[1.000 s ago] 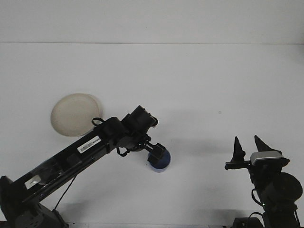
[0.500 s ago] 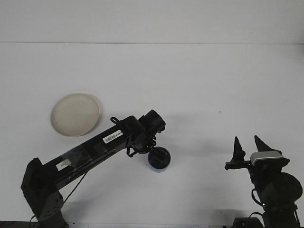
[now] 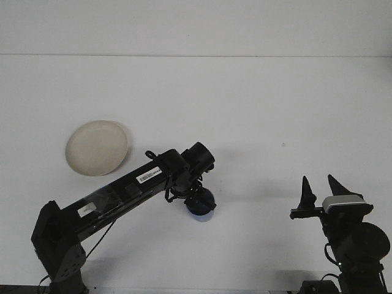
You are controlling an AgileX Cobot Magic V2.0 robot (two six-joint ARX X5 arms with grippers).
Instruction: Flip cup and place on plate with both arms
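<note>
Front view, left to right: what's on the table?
Plate → blue cup, under the left gripper → right gripper, open, at the near right.

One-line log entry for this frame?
left claw: at blue cup | right claw: open, idle | plate: bare | cup not on plate

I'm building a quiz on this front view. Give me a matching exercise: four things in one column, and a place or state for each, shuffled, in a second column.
Things:
1. plate
2. blue cup
3. left gripper
4. right gripper

Places or states:
A. jaws open, pointing level, near the lower right corner
B. bare, on the table's left side
C. down at the cup
D. under the left arm's wrist, partly hidden

Pairs: 1-B, 2-D, 3-C, 4-A
</note>
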